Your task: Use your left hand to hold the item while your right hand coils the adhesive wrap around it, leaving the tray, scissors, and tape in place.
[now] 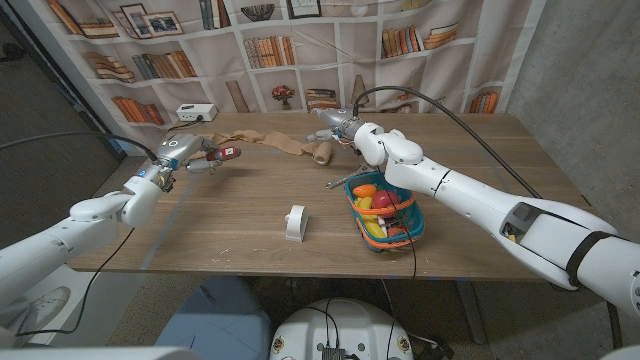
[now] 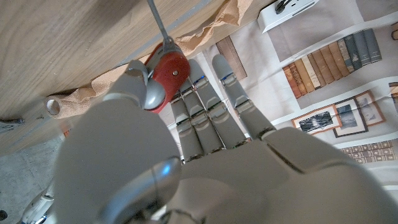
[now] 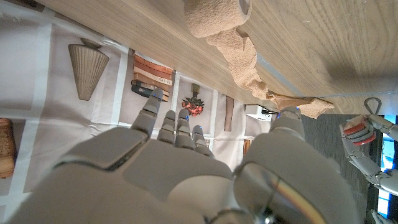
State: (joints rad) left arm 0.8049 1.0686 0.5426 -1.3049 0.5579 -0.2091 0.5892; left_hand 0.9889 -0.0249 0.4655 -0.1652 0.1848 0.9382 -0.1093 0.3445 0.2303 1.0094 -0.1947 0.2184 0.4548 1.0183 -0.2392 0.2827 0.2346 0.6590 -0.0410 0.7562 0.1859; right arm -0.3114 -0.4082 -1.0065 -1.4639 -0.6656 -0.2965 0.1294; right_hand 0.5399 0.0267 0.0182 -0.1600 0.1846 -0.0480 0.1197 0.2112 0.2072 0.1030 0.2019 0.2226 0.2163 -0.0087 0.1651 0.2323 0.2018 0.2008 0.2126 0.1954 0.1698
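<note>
2 hands were up at the table's far side: L hand pinched a red-handled tool; R hand, fingers apart, hovered near the tan wrap roll.

The item, a small tool with a red handle and a thin grey loop at its end, is held above the table's far left part, its handle pinched in the left hand. The adhesive wrap is a tan, crinkled roll lying on the wood at the far middle, with a loose unrolled tail trailing toward the item.
</note>
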